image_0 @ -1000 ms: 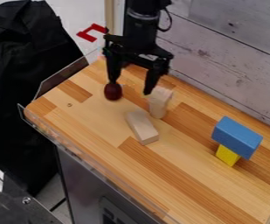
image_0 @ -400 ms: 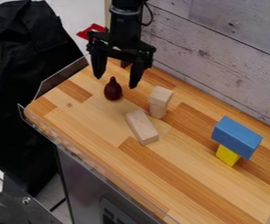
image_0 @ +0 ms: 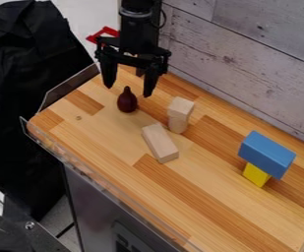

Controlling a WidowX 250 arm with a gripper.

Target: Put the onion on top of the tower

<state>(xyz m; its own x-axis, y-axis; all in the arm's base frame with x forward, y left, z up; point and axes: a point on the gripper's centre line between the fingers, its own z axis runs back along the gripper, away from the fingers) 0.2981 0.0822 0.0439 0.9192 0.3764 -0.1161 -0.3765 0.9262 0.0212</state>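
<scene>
Dark red, the onion (image_0: 127,102) stands below the claw (image_0: 128,90), apart from it (fingers spread wide).

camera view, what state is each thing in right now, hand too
hand: open, holding nothing, over the onion's area
onion: upright on the table, tip up, not held
pale stack: standing, one piece on another
loose pale block: lying flat on the table
blue block: resting on the yellow block
yellow block: under the blue block, holding it up
</scene>
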